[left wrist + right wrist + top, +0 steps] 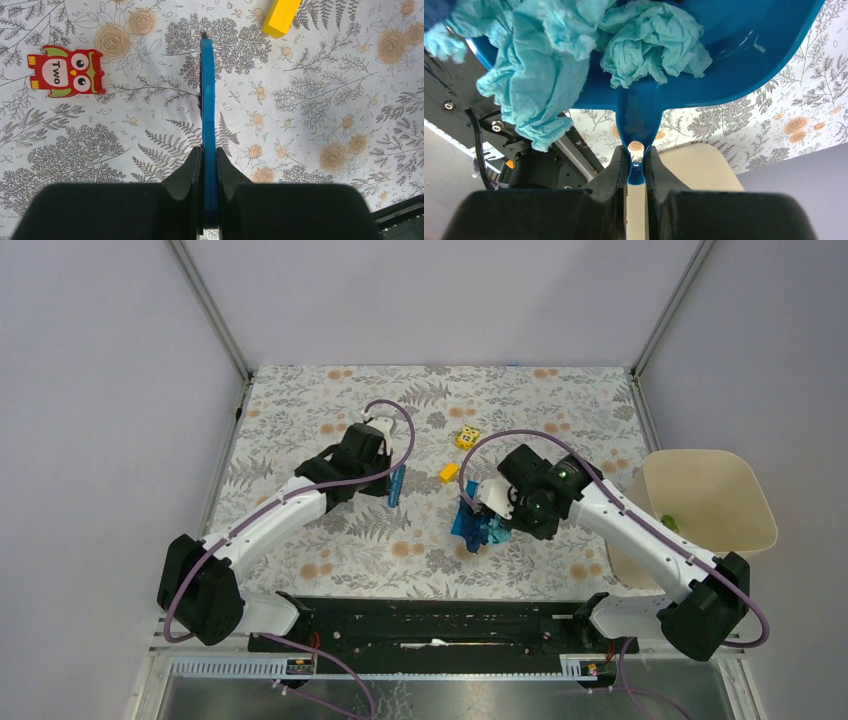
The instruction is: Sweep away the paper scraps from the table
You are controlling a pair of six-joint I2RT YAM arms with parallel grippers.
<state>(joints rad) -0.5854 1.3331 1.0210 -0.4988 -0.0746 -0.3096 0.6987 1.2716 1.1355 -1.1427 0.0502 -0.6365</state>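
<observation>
My right gripper (497,508) is shut on the handle of the blue dustpan (470,525). In the right wrist view the gripper (636,152) holds the dustpan (734,60) tilted, with light cyan paper scraps (654,45) piled in it. One wad (529,85) hangs over its rim. My left gripper (383,478) is shut on a thin blue brush (396,486). In the left wrist view the gripper (208,150) holds the brush (207,90) pointing away over the floral table (325,100). No loose scraps show on the table (560,400).
A beige bin (710,500) stands off the table's right edge with a green scrap (668,523) inside. A yellow block (449,473) and a yellow patterned toy (467,437) lie mid-table. A red owl toy (65,70) lies left of the brush.
</observation>
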